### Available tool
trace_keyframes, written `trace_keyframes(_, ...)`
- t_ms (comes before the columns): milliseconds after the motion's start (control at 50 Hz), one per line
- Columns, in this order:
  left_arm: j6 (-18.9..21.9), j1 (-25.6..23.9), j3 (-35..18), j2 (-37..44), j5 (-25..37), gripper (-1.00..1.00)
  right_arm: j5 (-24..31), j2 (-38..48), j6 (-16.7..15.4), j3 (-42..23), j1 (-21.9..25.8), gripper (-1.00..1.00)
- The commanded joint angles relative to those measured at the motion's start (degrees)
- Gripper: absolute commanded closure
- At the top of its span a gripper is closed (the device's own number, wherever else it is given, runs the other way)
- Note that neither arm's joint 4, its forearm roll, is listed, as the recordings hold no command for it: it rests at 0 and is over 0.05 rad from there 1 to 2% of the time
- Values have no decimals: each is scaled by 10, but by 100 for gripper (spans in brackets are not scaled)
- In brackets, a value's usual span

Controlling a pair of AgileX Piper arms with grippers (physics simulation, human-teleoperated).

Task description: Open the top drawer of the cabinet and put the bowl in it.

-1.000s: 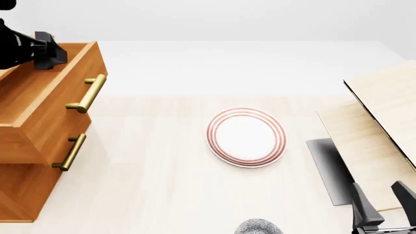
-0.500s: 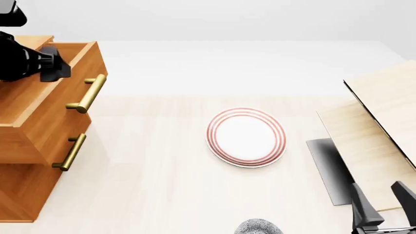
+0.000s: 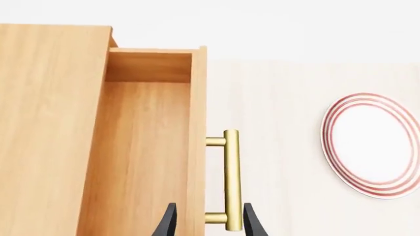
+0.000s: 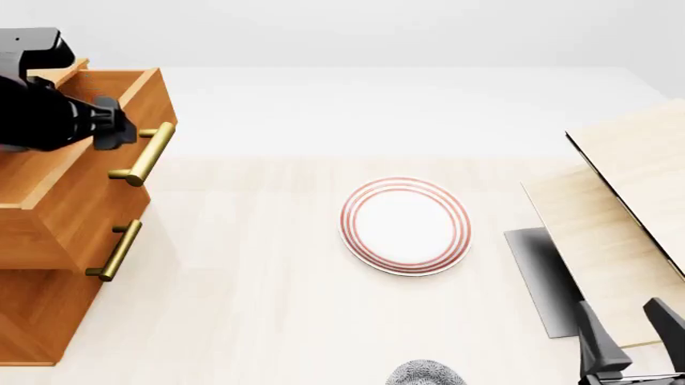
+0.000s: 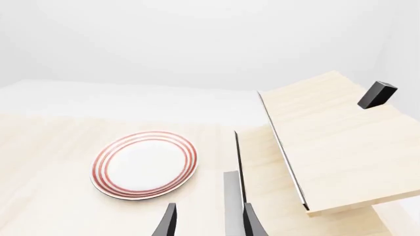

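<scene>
The cabinet point(image 4: 43, 313) stands at the table's left with its top drawer point(image 4: 64, 172) pulled out; the drawer box point(image 3: 141, 147) holds nothing. My left gripper point(image 4: 112, 128) hovers open over the drawer's front edge, and in the left wrist view its fingertips point(image 3: 169, 221) straddle the front panel and the brass handle point(image 3: 231, 179) without touching. The speckled bowl point(image 4: 426, 374) sits at the near table edge, half cut off by the frame. My right gripper point(image 4: 630, 337) rests open and holding nothing at the near right, well to the right of the bowl.
A flat white plate with red rings point(image 4: 406, 224) lies mid-table. Pale wood boards point(image 4: 621, 216) lean at the right over a dark grey slab point(image 4: 541, 277). A small black block point(image 5: 377, 94) sits on the upper board. One lower drawer with a handle is below.
My left gripper has moved right, from above the drawer's inside to above its front panel and handle. The drawer, the bowl and the right arm have stayed where they were.
</scene>
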Motion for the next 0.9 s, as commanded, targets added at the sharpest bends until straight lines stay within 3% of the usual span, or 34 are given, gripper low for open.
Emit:
trace_keyframes(20,-5,-1,16,4,-16,-100,-3,3,0,0,0,-100)
trace_keyframes(440,1,3,40,4,-32,-100,-1,3,-1,0,1,-100)
trace_keyframes(740,7,-69,21,30,-22,-100,-1,4,-2,0,1,-100)
trace_keyframes(900,20,-79,26,36,-20,-100,0,3,-2,0,2,-100)
